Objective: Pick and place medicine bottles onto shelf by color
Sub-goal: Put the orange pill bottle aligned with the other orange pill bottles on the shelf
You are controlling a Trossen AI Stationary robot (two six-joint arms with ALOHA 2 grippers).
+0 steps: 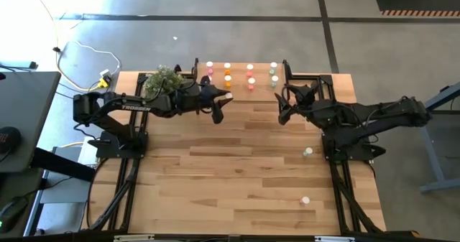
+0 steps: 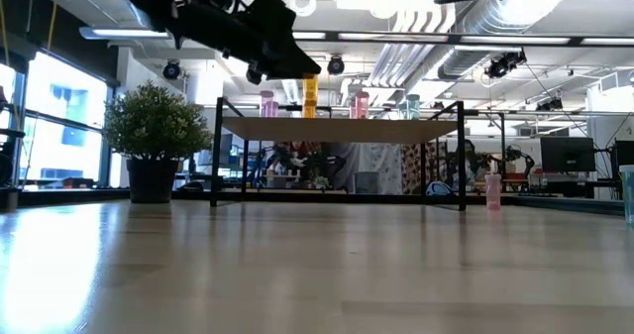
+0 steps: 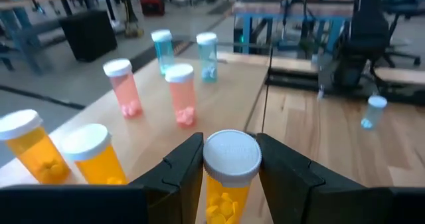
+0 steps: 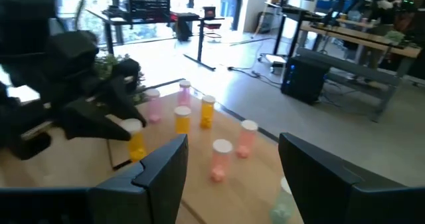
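Orange bottle (image 3: pixel 229 177) clamped in left gripper (image 3: pixel 229 167), held above the shelf (image 1: pixel 241 86) front edge; advice: set it beside the two orange bottles, upright, before letting go. Right gripper (image 4: pixel 229 161) spread, empty, near shelf's right end. Shelf count: roughly eight bottles. Tabletop: two, right edge.

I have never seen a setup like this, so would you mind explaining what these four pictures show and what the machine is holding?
Two dark robot arms work at a wooden table. One picture looks straight down, one looks level across the tabletop, and two come from cameras on the wrists. The left gripper is shut on an orange medicine bottle beside the small raised shelf, where pink, orange and pale blue-green bottles already stand. The right gripper hangs open and empty near the shelf. Two more bottles wait on the table by the right arm.
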